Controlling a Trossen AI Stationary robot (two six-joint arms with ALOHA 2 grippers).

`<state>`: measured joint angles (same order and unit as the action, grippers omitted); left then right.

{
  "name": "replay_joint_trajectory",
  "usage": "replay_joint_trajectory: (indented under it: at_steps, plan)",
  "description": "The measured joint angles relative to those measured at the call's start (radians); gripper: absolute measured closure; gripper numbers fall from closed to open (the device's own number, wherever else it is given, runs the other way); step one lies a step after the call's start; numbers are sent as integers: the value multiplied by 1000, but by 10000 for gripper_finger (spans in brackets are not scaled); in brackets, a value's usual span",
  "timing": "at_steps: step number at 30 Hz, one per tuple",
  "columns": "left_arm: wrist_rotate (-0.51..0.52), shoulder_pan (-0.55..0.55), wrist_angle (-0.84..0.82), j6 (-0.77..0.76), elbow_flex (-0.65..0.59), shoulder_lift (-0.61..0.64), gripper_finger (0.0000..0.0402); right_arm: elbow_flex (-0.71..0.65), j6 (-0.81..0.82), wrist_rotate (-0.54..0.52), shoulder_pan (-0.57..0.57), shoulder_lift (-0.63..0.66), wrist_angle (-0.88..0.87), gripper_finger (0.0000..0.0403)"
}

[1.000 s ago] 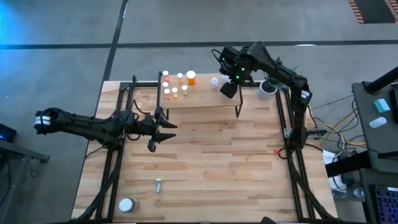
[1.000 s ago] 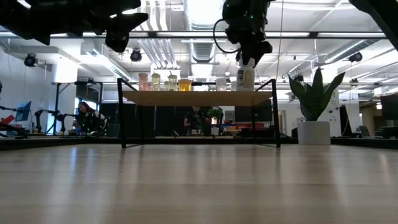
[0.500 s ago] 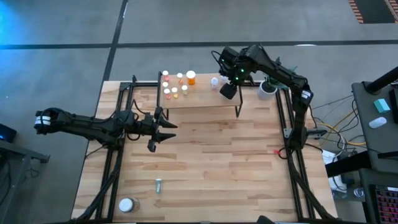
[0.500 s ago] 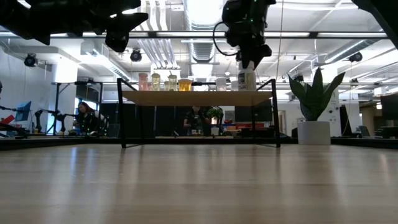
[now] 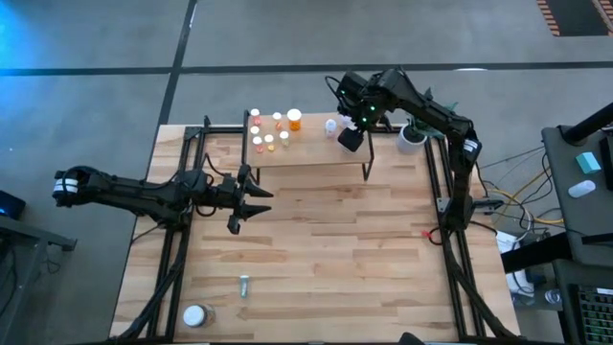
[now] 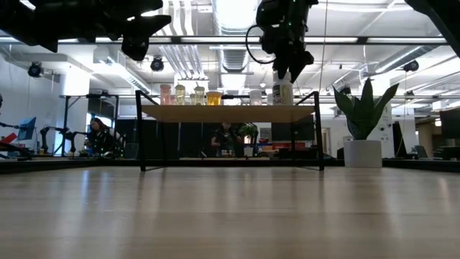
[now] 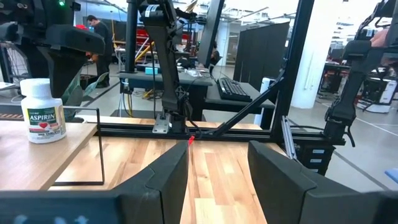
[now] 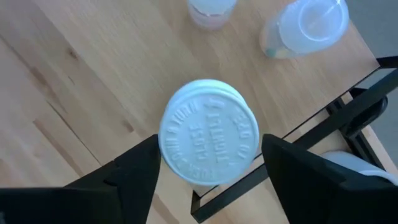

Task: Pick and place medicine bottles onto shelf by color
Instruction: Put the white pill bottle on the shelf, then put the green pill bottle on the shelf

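Note:
A white aspirin bottle [image 8: 208, 140] stands upright on its base at the right end of the shelf [image 5: 306, 153]. My right gripper [image 8: 210, 163] hangs over it, pointing steeply down and open, one finger on each side of the white cap. Orange and yellow bottles [image 5: 273, 129] stand at the shelf's far left. Two clear vials [image 8: 308, 25] stand near the white bottle. My left gripper [image 5: 251, 198] waits open and level over the table's left middle, holding nothing. From there the aspirin bottle [image 7: 43, 115] shows on the shelf.
A small vial [image 5: 244, 284] lies on the table near the front left. A white-capped bottle [image 5: 195, 315] stands at the front left corner. A white pot with a green plant [image 6: 363, 137] stands right of the shelf. Black frame rails run along both table sides.
My right gripper has opened over the white bottle and let it go. The bottle stays upright on the shelf's right end.

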<state>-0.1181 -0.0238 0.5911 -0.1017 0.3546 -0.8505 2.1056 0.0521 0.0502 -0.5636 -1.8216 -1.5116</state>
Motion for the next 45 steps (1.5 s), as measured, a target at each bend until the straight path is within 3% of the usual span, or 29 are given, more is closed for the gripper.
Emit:
replay_joint_trajectory:
  at_steps: [7, 14, 19, 21, 25, 28, 35, 45]
  plan:
    - [0, 0, -1, 3, 0, 0, 251, 35, 0, 1, 0, 39, -57, 122]
    - [0, 0, -3, 4, 0, 0, 251, 43, 42, 0, 14, 175, -44, 122]
    - [0, 0, -3, 4, 0, 0, 251, -1, 95, -8, 97, 282, 13, 122]
    - [0, 0, -3, 4, 0, 0, 251, -37, 115, -83, 165, 326, 65, 122]
    - [0, 0, -1, 4, -2, -1, 251, -151, 153, -335, 363, 418, 154, 122]
    - [0, 0, 0, 4, -3, -17, 251, -270, 196, -437, 504, 487, 216, 122]
    - [0, 0, 7, 20, 11, -87, 251, -620, 227, -504, 750, 625, 525, 126]
    - [-2, 0, -23, 32, 67, -130, 251, -971, 206, -568, 982, 643, 1059, 138]
